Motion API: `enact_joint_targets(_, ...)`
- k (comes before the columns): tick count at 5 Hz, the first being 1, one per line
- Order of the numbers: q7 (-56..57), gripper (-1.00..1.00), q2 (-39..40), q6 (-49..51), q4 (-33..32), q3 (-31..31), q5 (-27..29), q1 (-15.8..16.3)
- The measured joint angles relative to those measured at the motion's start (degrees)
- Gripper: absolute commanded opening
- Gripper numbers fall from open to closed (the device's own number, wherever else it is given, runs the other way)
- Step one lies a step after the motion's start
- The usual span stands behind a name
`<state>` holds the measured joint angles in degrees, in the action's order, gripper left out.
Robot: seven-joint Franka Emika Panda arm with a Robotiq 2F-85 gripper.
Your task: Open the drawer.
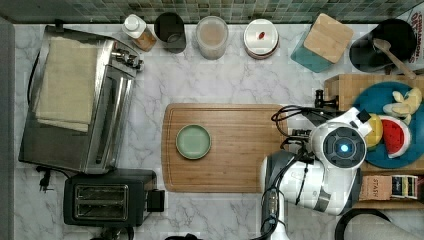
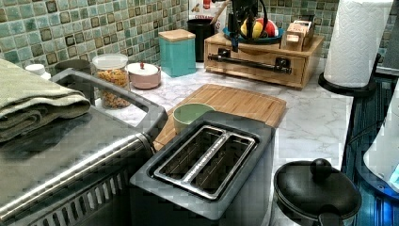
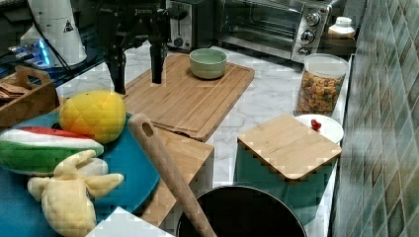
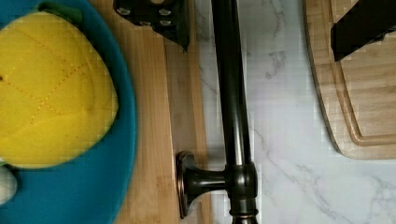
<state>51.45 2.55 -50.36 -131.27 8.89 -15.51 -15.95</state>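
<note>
1. Looking down in the top view, a white marble counter (image 1: pixel 240 80) runs below a green tiled wall, carrying a cutting board (image 1: pixel 235 150) with a green bowl (image 1: pixel 193 141), a toaster oven (image 1: pixel 80 100) at the top view's left and a black toaster (image 1: pixel 107 201) below it. The white arm (image 1: pixel 320 175) reaches toward the wooden box unit (image 1: pixel 345 87) at the top view's right and hides most of the unit's front edge.

2. In the left view, the drawer (image 2: pixel 256 60) sits at the far end of the counter under a blue plate (image 2: pixel 254 38) of toy fruit, its front flush with the box and its black bar handle (image 2: pixel 254 63) running across it. The gripper (image 2: pixel 235 44) hangs in front of the plate at the handle's left end in the left view; contact cannot be judged.

3. In the right view, the gripper's two black fingers (image 3: pixel 117 69) stand well spread and point down past the box edge, with the plush lemon (image 3: pixel 93 116) just beside them. The drawer front itself is hidden in this view.

4. In the wrist view, the handle (image 4: pixel 233 102) lies between the spread jaws, one finger over the box top and one over the cutting board, neither touching the bar. The bar's post (image 4: pixel 201 179) meets the drawer front, which is seen edge-on.
</note>
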Motion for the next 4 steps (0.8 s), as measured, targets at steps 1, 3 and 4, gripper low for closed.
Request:
enact_joint_targets(1, 0.45, 1.0, 1.33, -3.25, -0.11, 0.02, -0.39, -0.03)
enact_joint_targets(3, 0.42, 1.0, 7.17, -10.91, 0.11, 0.2, -4.98, -0.01)
enact_joint_targets(4, -1.76, 1.0, 11.07, -12.03, -0.11, 0.2, -5.06, 0.0)
